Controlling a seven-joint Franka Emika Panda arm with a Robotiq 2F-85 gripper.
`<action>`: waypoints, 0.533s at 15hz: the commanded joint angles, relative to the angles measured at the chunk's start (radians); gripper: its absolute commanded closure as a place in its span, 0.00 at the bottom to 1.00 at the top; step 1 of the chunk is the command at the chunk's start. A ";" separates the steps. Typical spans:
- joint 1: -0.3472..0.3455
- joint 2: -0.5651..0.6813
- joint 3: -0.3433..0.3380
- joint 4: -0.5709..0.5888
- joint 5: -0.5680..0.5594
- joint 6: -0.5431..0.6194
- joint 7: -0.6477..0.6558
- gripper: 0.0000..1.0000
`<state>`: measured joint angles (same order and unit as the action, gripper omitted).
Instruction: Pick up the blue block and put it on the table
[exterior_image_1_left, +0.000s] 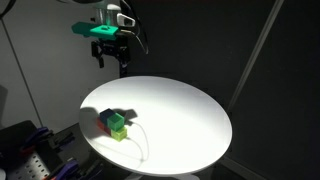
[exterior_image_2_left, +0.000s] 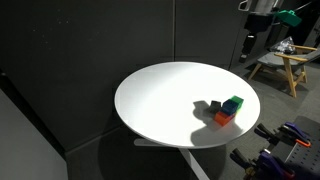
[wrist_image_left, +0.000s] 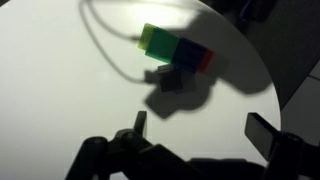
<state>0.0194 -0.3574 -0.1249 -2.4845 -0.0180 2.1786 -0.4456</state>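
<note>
The blue block (wrist_image_left: 186, 50) lies beside a bright green cube (wrist_image_left: 155, 40) and on top of a red-orange cube (wrist_image_left: 206, 60) on the round white table (wrist_image_left: 60, 100). The cluster sits near the table's edge in both exterior views, with the blue block (exterior_image_1_left: 111, 119) (exterior_image_2_left: 228, 109) partly hidden by its neighbours. My gripper (wrist_image_left: 202, 130) is open and empty. It hangs high above the table, well away from the blocks (exterior_image_1_left: 110, 62) (exterior_image_2_left: 249, 48). Its shadow falls beside the blocks.
A thin dark cable (exterior_image_1_left: 141, 140) shadow loops on the table (exterior_image_1_left: 180, 120) next to the cubes, also in the wrist view (wrist_image_left: 100, 40). A wooden armchair (exterior_image_2_left: 285, 65) stands behind the table (exterior_image_2_left: 160, 100). Equipment (exterior_image_1_left: 30, 150) sits by the table edge. Black panels surround the scene.
</note>
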 joint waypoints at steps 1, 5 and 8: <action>0.013 0.012 0.002 0.001 -0.032 0.001 -0.092 0.00; 0.023 0.022 0.002 -0.014 -0.057 -0.009 -0.187 0.00; 0.024 0.026 0.005 -0.025 -0.071 -0.014 -0.257 0.00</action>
<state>0.0397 -0.3292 -0.1220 -2.5042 -0.0601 2.1772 -0.6358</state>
